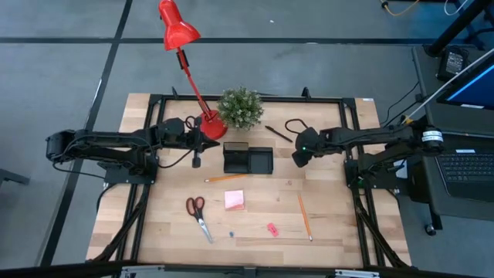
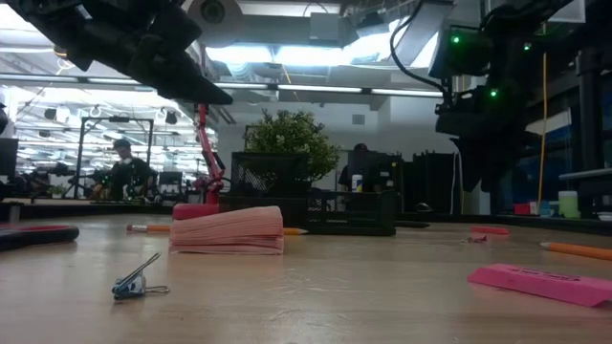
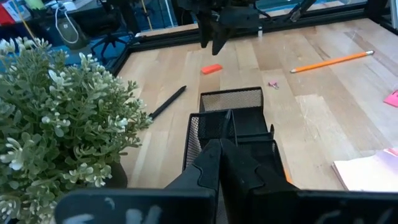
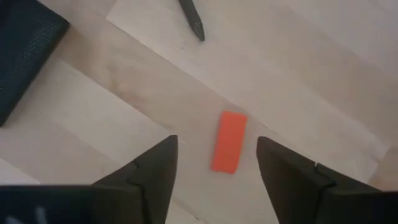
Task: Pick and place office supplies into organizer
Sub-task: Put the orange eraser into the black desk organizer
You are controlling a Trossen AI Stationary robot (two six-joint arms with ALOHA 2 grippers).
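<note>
Altogether two pencils [image 1: 226,177], one scissors [image 1: 197,216], one organizer [image 1: 248,160].

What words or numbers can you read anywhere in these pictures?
None can be read.
The organizer, sticky-note pad, orange eraser and pencils show no print.
The laptop screen at the table's right is too small and blurred to read.

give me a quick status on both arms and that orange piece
Right pincer open, hovering over orange eraser. Left pincer shut, above organizer. Nothing blocking.
</note>
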